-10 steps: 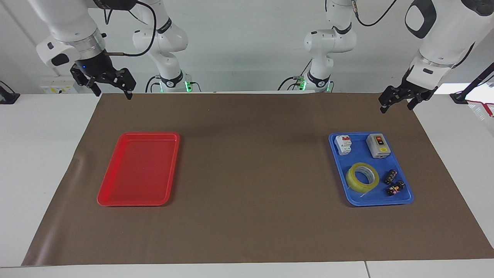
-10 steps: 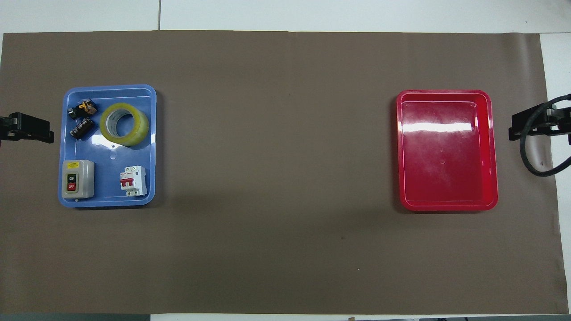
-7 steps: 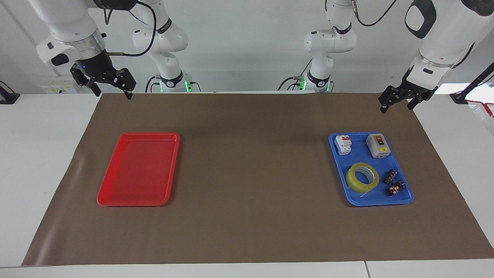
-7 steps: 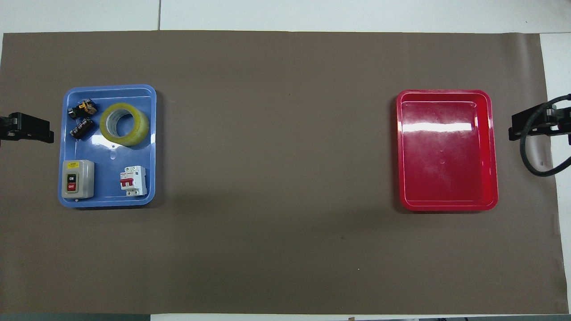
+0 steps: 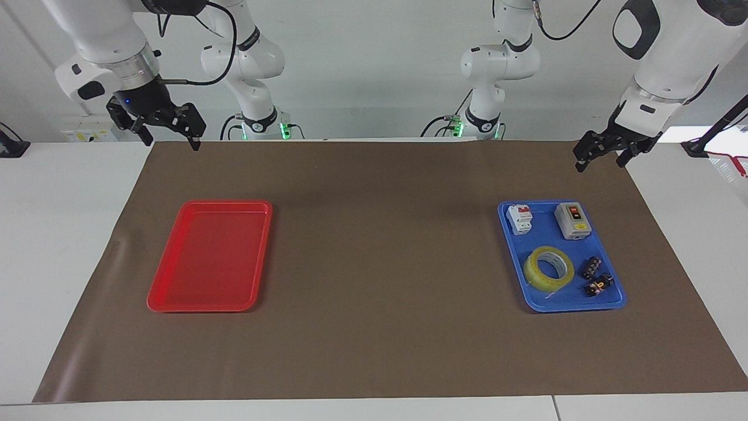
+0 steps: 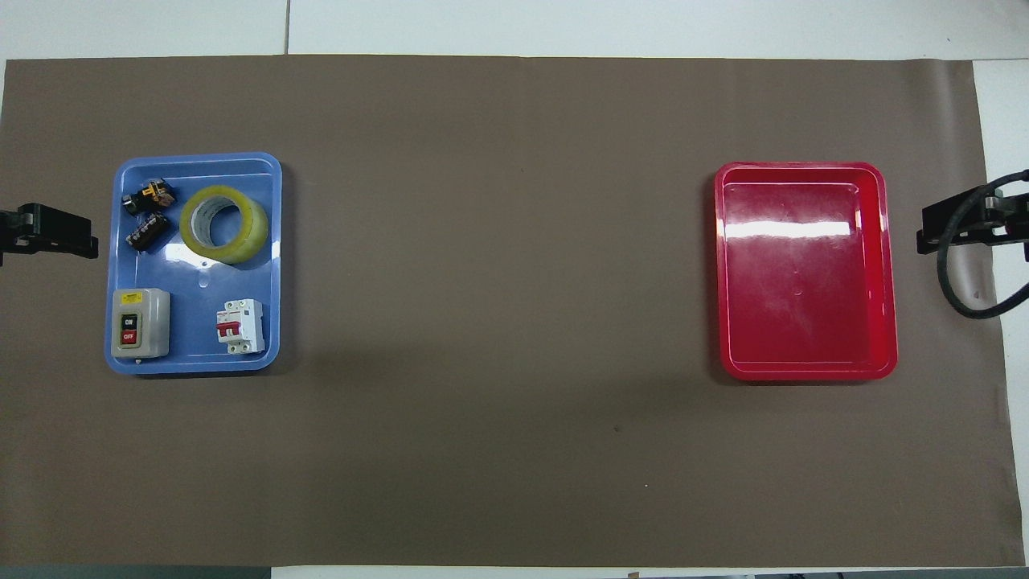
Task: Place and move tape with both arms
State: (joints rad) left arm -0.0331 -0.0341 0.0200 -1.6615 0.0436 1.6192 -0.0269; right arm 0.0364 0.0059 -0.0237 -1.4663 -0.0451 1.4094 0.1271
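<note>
— While both arms hang idle, where does the tape (image 5: 548, 268) sit?

— Flat in the blue tray (image 5: 610, 303), ring hole facing up, in the half of the tray farther from the robots. Its yellow band and pale core show clearly from overhead (image 6: 223, 224).

— What shares that tray (image 6: 198, 364) with it?

— Two small dark parts (image 5: 595, 276) lie just beside the roll, on the side toward the edge of the table at the left arm's end. Nearer to the robots stand a grey switch box (image 5: 572, 221) with an on/off button and a white circuit breaker (image 5: 519, 218) with a red lever. None of them touches the roll.

— And the grippers?

— The left gripper (image 5: 603, 152) hangs in the air over the brown mat's (image 5: 380, 263) edge at its own end of the table, well apart from the roll. Its black fingers are spread and hold nothing. The right gripper (image 5: 166, 130) hangs over the mat's edge at the other end, fingers likewise spread and empty.

— Anything else on the mat?

— A red tray (image 5: 175, 304) toward the right arm's end, well apart from the blue one, with nothing in it. Overhead its floor (image 6: 804, 273) shows a bright glare band. The green-lit bases of the two arms stand at the table's edge between the grippers.
</note>
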